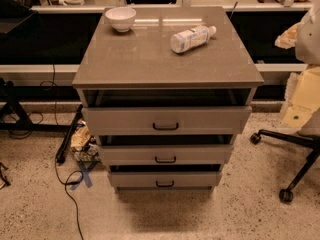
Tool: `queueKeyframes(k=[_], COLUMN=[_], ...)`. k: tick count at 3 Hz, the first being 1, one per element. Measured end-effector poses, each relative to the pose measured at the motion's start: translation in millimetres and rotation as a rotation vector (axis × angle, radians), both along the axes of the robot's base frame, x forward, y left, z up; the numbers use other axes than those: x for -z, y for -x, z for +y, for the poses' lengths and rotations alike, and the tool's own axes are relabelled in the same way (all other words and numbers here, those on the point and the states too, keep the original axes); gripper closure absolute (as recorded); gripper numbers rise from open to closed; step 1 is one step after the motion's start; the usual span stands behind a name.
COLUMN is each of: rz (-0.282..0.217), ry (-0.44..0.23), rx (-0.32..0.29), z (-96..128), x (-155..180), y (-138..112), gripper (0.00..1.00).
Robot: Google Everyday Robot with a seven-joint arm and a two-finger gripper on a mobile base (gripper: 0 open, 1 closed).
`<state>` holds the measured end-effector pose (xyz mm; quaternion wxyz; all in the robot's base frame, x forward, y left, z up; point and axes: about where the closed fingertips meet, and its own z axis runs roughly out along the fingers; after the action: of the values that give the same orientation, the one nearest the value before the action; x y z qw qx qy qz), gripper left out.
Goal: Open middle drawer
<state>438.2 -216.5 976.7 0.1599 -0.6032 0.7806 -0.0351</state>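
A grey-beige cabinet (165,59) with three drawers stands in the middle of the camera view. The middle drawer (200,155) is the second front down, wide and flat, with a small black bar handle (165,159). A dark gap shows above its front, and its inside is hidden. The top drawer (210,119) above it has a taller front that juts out a little under the cabinet top. The bottom drawer (195,179) sits lowest. My gripper is in view at the right edge.
A white bowl (120,18) and a plastic bottle (192,38) lying on its side rest on the cabinet top. An office chair (292,149) stands at the right. Cables (70,184) and crumpled bags (82,141) lie on the floor at the left.
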Motion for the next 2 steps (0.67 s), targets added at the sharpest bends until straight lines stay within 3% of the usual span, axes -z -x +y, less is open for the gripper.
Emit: queueKeyframes(k=[1,2], rz=[0.0,0.021], ry=[0.0,-0.02], rx=[0.0,-0.02], z=[0,-4], x=[0,34], y=[0,1], gripper=[0.0,0.0])
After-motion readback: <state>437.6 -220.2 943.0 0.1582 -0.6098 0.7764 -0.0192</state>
